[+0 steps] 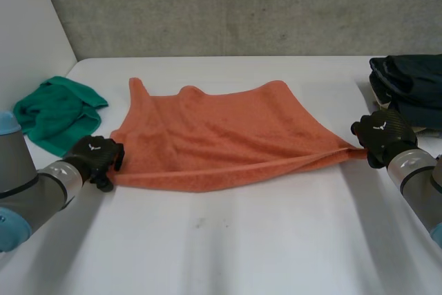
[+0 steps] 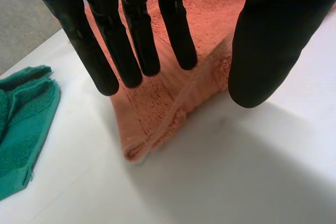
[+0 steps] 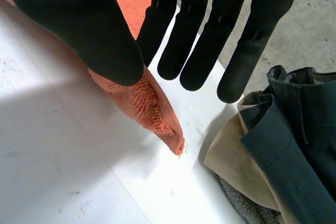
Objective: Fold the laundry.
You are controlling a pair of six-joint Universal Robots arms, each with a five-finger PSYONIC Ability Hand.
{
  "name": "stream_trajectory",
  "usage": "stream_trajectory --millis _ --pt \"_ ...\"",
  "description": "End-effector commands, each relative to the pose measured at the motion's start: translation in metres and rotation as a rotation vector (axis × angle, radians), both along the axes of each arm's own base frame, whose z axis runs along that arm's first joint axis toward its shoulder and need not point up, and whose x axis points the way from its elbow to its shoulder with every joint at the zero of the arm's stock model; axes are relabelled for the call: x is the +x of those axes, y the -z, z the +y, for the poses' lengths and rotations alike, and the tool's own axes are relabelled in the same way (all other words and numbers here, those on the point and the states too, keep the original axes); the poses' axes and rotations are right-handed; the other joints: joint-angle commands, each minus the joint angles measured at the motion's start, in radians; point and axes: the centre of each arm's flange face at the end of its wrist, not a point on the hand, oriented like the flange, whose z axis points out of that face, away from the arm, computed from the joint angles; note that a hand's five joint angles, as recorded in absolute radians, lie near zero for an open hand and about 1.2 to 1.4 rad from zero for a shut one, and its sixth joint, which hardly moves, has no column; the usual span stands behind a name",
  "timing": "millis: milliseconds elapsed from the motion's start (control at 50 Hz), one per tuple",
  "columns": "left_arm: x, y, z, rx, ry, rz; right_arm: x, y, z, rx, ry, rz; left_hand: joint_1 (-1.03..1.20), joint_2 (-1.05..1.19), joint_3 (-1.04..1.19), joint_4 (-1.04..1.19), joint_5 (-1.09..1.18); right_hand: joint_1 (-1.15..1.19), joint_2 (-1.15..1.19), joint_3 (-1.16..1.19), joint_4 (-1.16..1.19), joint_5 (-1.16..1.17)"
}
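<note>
Orange towel point(image 1: 221, 136) near edge spans left hand point(image 1: 97, 158) to right hand point(image 1: 381, 135); fingers point(image 2: 136, 35) straight.

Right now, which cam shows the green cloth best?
Head view: the whole green cloth lies crumpled beyond the left hand, beside the orange towel. Left wrist view catches one edge of it, beside that hand. Right wrist view faces the towel's other corner and dark clothes.
</note>
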Motion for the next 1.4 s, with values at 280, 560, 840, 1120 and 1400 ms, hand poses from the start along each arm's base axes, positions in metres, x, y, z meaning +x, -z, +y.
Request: stream_trajectory --millis 280,560,840,1120,1400 --pt "-0.004 -0.056 -0.004 -0.156 -0.048 -0.020 -0.006 -0.059 0.011 -0.077 0.002 0.043 0.581 0.600 0.601 0.600 0.603 0.297 0.220 0.201 0.192 0.253" --pt "0.000 -0.162 0.093 -0.279 -0.017 -0.020 -0.027 -0.138 0.056 0.047 -0.066 0.388 0.581 0.600 0.601 0.600 0.603 0.297 0.220 0.201 0.192 0.253" --pt "-0.027 -0.082 -0.001 -0.172 -0.016 -0.274 0.000 -0.072 -0.020 0.060 -0.064 0.454 0.581 0.600 0.601 0.600 0.603 0.297 0.220 0.201 0.192 0.253" --pt "-0.074 -0.267 -0.106 -1.234 -0.204 0.054 0.043 -0.219 -0.100 -1.032 0.143 0.071 0.581 0.600 0.601 0.600 0.603 0.297 0.220 0.201 0.192 0.253" --pt "-0.076 -0.207 -0.064 -0.993 -0.138 0.004 0.061 -0.119 -0.061 -0.531 -0.006 0.008 0.581 0.600 0.601 0.600 0.603 0.114 0.038 0.019 0.009 0.070"
